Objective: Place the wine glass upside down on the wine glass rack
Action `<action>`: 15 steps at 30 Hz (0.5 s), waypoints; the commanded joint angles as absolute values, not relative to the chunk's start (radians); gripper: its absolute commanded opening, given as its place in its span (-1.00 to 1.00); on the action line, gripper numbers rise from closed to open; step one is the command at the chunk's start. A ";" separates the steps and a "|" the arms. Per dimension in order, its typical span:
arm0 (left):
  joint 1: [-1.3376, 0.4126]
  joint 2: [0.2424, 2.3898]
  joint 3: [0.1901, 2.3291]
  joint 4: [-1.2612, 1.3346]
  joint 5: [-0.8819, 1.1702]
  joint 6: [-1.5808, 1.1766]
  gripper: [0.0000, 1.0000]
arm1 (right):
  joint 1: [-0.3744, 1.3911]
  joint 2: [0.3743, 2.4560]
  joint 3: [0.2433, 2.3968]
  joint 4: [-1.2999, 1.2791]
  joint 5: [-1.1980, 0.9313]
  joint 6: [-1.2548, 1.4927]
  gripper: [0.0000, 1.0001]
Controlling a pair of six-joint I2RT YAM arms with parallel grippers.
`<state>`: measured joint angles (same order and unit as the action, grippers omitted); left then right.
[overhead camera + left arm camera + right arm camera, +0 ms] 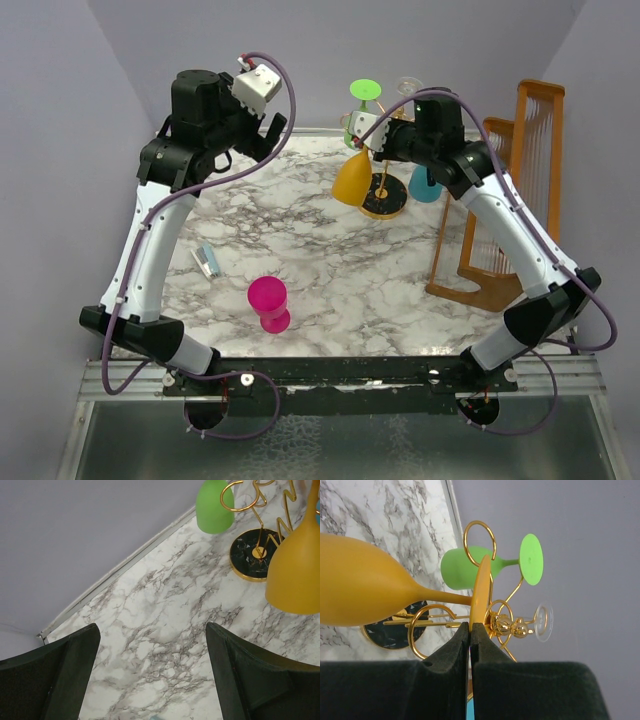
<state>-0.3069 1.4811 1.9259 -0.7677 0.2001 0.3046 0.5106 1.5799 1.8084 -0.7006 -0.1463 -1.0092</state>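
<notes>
the yellow wine glass [365, 587] is gripped by its foot between the closed fingers of the right gripper [470, 626]; in the right wrist view the foot is seen edge-on, pinched at its rim by the two dark pads. the glass is held upside down and tilted, foot up and bowl down, right against the wine glass rack [383, 200], with its bowl hanging over the near left side of the rack's round black base. its stem is seen crossing among the gold ring-ended arms, but whether it is seated in one of them cannot be told. a green glass [465, 569] and a clear glass [542, 622] are hung on the rack, bowls down, and a teal glass [425, 185] is seen just right of the base, partly hidden by the right arm. the left gripper [152, 630] is raised over the far left part of the marble table [330, 270] with its fingers spread wide and nothing between them. a pink glass [268, 303] is stood on the table near the front edge, well apart from the rack, and a small pale blue and white object [206, 260] lies to its left. a brown wooden slatted frame [540, 130] is stood at the table's right side, behind the right arm.
</notes>
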 commanded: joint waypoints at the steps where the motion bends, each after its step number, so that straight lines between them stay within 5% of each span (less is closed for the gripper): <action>1: -0.300 1.488 1.933 -0.750 0.232 0.304 0.79 | 0.531 1.589 1.783 -0.630 -0.042 -1.041 -0.98; 15: -0.299 1.491 1.930 -0.752 0.242 0.307 0.79 | 0.548 1.596 1.732 -0.552 0.078 -1.061 -0.98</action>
